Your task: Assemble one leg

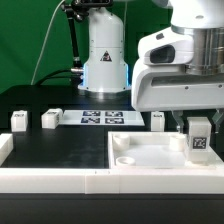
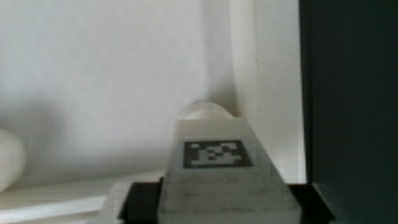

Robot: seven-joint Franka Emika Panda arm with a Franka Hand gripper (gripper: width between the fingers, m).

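I have the pincer [image 1: 199, 126] clamped on the leg [image 1: 199, 140], which stands upright directly below it, long axis vertical, in the panel's [image 1: 150, 153] corner at the exterior view's right.

Bright, even light; white parts glare against the black tabletop [image 1: 60, 145]. The wrist view is soft and blurred throughout.
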